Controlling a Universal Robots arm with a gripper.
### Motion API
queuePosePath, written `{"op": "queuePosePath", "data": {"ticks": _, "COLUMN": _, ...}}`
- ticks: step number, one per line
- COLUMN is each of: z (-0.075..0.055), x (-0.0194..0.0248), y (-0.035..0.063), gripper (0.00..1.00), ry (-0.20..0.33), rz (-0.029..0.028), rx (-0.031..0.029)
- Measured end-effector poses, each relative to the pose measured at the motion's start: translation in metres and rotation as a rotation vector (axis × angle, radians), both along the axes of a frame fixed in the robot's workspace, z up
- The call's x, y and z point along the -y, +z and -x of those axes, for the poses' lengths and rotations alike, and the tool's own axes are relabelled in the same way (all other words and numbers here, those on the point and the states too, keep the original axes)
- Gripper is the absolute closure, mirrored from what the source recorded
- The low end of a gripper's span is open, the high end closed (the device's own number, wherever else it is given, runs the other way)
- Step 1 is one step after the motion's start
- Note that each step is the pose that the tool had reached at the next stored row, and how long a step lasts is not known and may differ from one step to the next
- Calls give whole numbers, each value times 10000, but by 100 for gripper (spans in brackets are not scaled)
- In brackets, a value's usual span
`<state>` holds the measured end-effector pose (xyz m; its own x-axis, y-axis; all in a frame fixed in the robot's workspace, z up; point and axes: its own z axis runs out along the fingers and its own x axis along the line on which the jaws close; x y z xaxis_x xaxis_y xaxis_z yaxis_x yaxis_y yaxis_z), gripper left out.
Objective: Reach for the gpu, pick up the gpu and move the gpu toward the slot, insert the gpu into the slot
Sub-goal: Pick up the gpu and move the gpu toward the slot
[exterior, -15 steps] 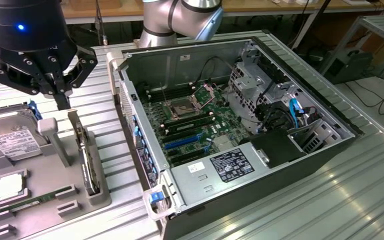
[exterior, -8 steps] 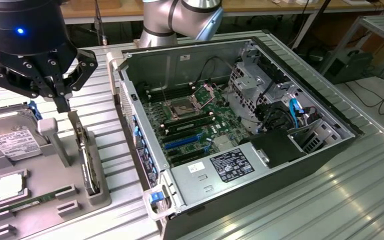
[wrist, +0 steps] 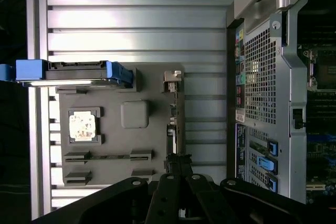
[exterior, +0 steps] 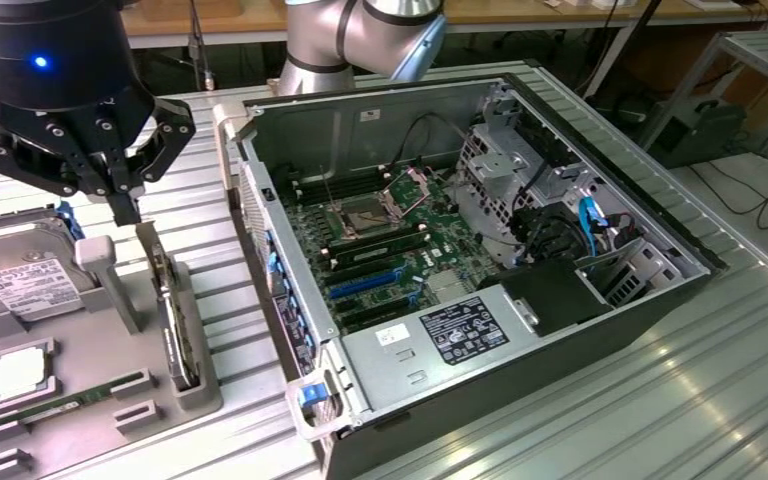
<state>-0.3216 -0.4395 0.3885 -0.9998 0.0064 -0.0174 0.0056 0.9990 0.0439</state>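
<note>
**Exterior view.** The gripper (exterior: pixel 127 208) is hanging above the grey fixture (exterior: pixel 97 360), its jaws pressed together and pinching nothing. The gpu (exterior: pixel 175 320) is standing on its long edge in a groove of that fixture, beside the hard drive (exterior: pixel 17 285). It is sitting well apart from the slot (exterior: pixel 364 284), which is lying on the motherboard inside the open case (exterior: pixel 344 130). The card's long axis is running from the fixture's far end toward its near end, roughly parallel to the case's side wall.

**Wrist view.** The gripper (wrist: pixel 176 162) is hovering in line with the gpu (wrist: pixel 172 121), which is showing edge-on as a thin dark strip. Its silver bracket (wrist: pixel 172 77) is pointing away from the fingertips. The card is probably going to handle as light, stiff and fragile. The bare upper edge near mid-length is looking the safest place to pinch, clear of the contact edge.
</note>
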Motion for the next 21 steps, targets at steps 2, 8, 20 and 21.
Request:
{"op": "queuePosePath", "data": {"ticks": 2, "z": 0, "x": 0, "y": 0, "gripper": 89, "ry": 0, "rz": 0, "rx": 0}}
{"op": "queuePosePath", "data": {"ticks": 8, "z": 0, "x": 0, "y": 0, "gripper": 70, "ry": 0, "rz": 0, "rx": 0}}
{"op": "queuePosePath", "data": {"ticks": 20, "z": 1, "x": 128, "y": -127, "gripper": 40, "ry": 231, "rz": 0, "rx": -177}}
{"op": "queuePosePath", "data": {"ticks": 21, "z": 0, "x": 151, "y": -170, "gripper": 40, "ry": 231, "rz": 0, "rx": -177}}
